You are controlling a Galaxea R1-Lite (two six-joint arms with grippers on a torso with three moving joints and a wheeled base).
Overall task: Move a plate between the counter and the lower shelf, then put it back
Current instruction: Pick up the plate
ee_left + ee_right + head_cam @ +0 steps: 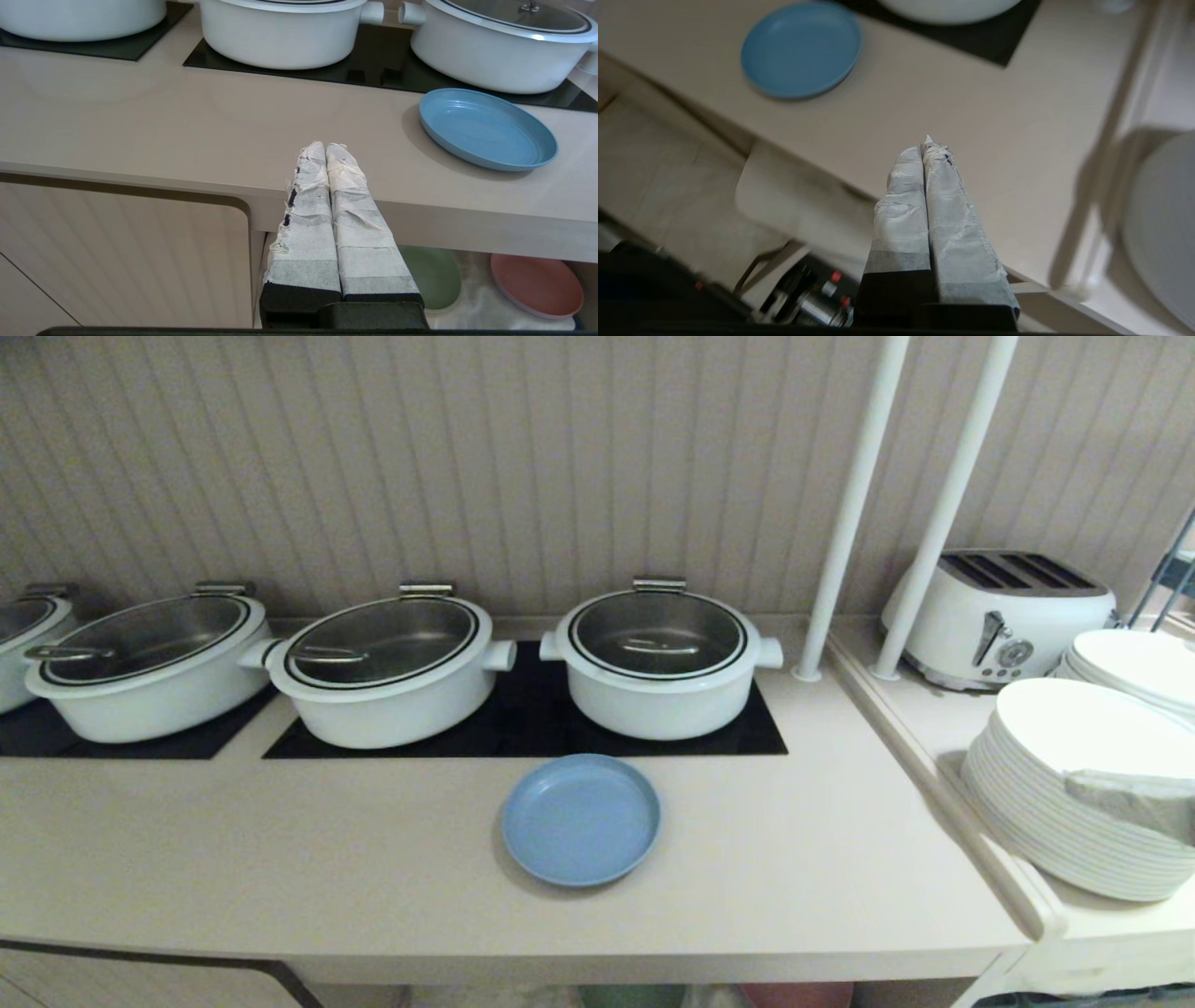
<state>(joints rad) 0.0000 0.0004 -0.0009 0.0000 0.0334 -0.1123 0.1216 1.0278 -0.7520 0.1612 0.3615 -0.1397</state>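
— Counter (280, 859) edge sits nearest; the plate (581, 819) lies flat on it, just near of the right pot (658, 663). How's your right gripper (926, 147)?

— Clenched, empty, apart from it. I'd open, then pinch the near rim.

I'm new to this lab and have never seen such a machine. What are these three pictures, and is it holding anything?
It is a wheeled robot with two arms, each ending in a two-fingered tool. The wide picture comes from a camera on its head; only the right tool's tip shows there. The other two come from cameras on each wrist, looking along the taped fingers. The left tool sits at the counter's front edge, shut and empty. The right tool hangs above the counter, also shut and empty. On the counter lies a blue plate, in front of white lidded pots on black cooktop panels. Beside it are stacked white plates and a toaster. The lower shelf holds a green plate and a pink plate.
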